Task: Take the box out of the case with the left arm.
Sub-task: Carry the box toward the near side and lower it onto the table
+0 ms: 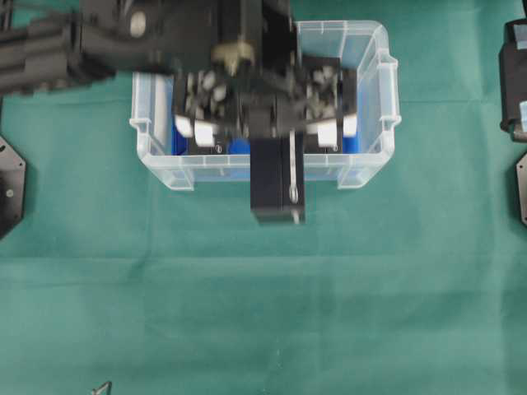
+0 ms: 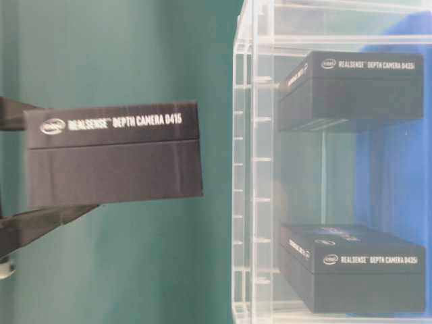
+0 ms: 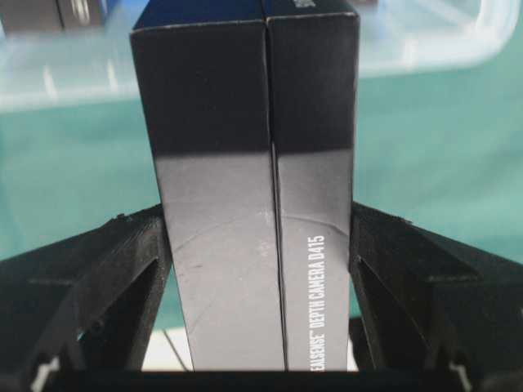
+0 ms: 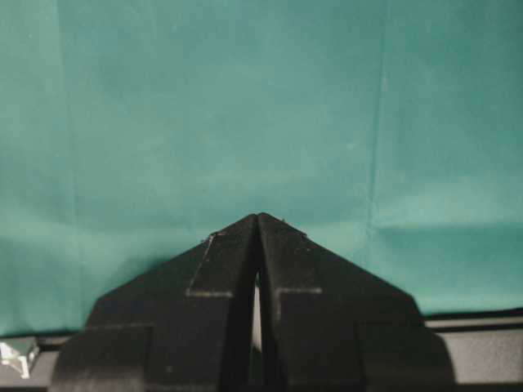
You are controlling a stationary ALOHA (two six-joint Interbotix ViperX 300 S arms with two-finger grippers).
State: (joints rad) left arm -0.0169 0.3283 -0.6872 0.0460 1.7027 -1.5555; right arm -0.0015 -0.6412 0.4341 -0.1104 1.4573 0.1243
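The box (image 3: 245, 204) is held between the two fingers (image 3: 98, 286) of the left gripper (image 3: 260, 245), one finger pressed against each long side. In the left wrist view the box stands on end in the middle of the frame, and the lettering "DEPTH CAMERA D415" is read along its right face. In the overhead view the box (image 1: 268, 181) is seen at centre frame, overlapping the lower wall of the case (image 1: 375, 156) and reaching down over the green cloth (image 1: 263, 313). In the table-level view the box (image 2: 113, 154) is shown at the left, clear of the case wall (image 2: 246, 169) and apart from it.

Two further boxes are left inside the case, one at upper right (image 2: 351, 91) and one at lower right (image 2: 351, 268) of the table-level view, on the blue lining (image 2: 395, 169).

The left arm (image 1: 107, 41) is extended from the upper left of the overhead frame. The held box is clear of the cloth.

The right gripper (image 4: 258, 220) is seen with its jaws closed together and nothing between them, above the cloth.
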